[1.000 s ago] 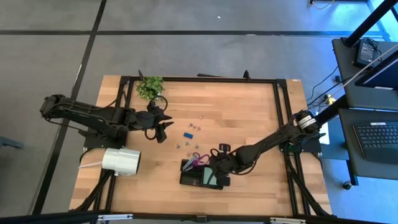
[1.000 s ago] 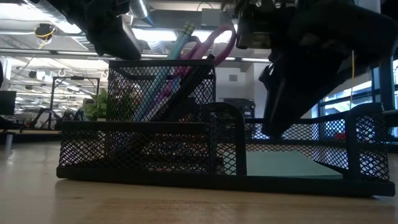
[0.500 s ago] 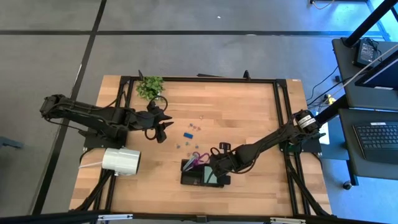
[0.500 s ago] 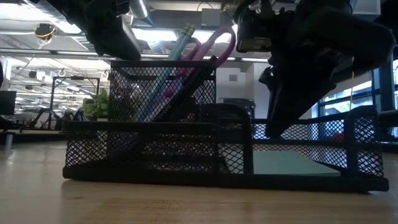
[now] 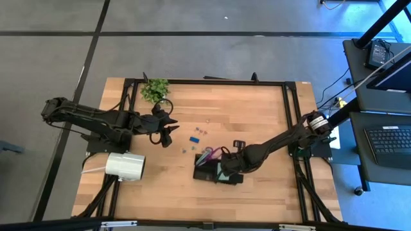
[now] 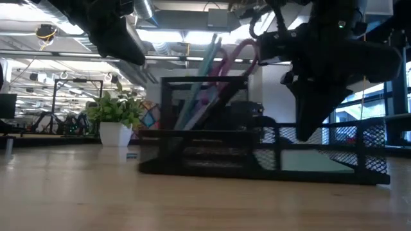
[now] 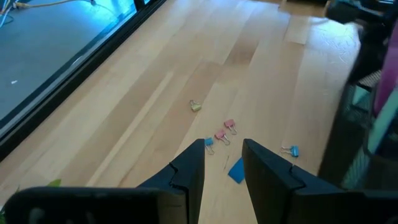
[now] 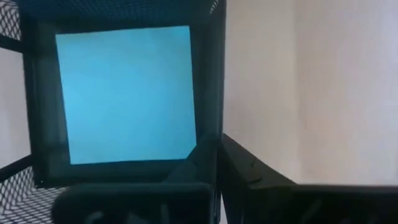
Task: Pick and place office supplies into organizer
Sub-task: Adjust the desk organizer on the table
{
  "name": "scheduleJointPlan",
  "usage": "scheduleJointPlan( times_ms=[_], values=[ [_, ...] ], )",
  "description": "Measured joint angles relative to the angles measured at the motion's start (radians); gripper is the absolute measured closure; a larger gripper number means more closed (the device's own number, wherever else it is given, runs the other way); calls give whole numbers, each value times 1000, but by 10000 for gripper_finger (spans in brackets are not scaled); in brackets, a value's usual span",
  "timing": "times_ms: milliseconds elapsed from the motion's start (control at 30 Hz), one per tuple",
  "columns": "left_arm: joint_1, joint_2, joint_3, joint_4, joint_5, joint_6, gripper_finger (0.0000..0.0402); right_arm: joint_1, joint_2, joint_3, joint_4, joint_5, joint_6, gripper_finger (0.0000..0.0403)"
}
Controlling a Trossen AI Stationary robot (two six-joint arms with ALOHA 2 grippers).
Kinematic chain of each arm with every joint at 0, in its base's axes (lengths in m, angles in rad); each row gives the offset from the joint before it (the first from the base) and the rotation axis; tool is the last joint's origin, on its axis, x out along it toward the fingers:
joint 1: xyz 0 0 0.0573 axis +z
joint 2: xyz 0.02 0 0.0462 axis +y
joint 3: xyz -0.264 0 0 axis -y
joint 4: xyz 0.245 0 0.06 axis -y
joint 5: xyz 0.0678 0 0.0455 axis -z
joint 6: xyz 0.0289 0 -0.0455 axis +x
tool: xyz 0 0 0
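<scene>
My left hand (image 5: 168,131) hovers over the table (image 5: 257,109), fingers parted and holding nothing, loose clips (image 7: 222,132) on the wood just ahead. Rightward, my right hand (image 5: 223,172) is pinched shut on the organizer (image 5: 207,173) wall; the sticky-note pad (image 8: 124,93) lies inside, scissors (image 6: 234,54) upright.

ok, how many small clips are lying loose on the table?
About 7, all on the bare table, including one yellowish clip, two pink clips, two blue clips. More may be hidden.
</scene>
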Motion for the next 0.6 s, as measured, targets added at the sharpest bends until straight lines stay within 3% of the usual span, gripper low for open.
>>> scheduleJointPlan(
  times_ms=[233,600],
  values=[
    [0,0,0,0,0,0,300,-34,-66,-1,-189,81,-97,399],
    [0,0,0,0,-1,-3,300,-75,-68,-1,-246,55,-162,399]
  ],
)
